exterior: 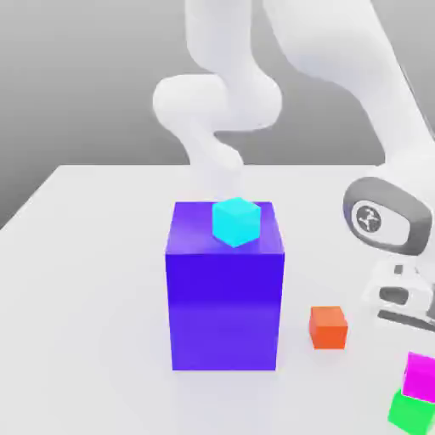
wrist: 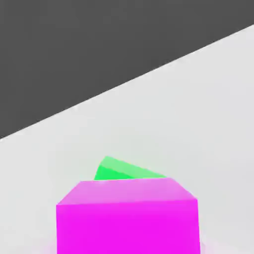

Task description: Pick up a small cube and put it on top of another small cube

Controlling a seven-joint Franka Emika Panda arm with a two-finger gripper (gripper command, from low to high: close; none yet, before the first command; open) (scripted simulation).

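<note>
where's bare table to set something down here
Bare table lies on the exterior view's left of the blue-purple block. The exterior view's right is crowded: orange cube, magenta cube on green cube, and the arm.

flat matte white tabletop (exterior: 93,280) fills the lower part of the exterior view, its far edge running straight across and its corner falling off toward the exterior view's left. behind it a plain grey backdrop (exterior: 76,76), paler at the top and darker near the table edge, no seams or windows visible. light is soft and even; shadows on the table are faint and blurred. in the hand view the same white surface (wrist: 198,114) ends at a straight diagonal edge against a uniform dark grey background (wrist: 74,44).
</note>
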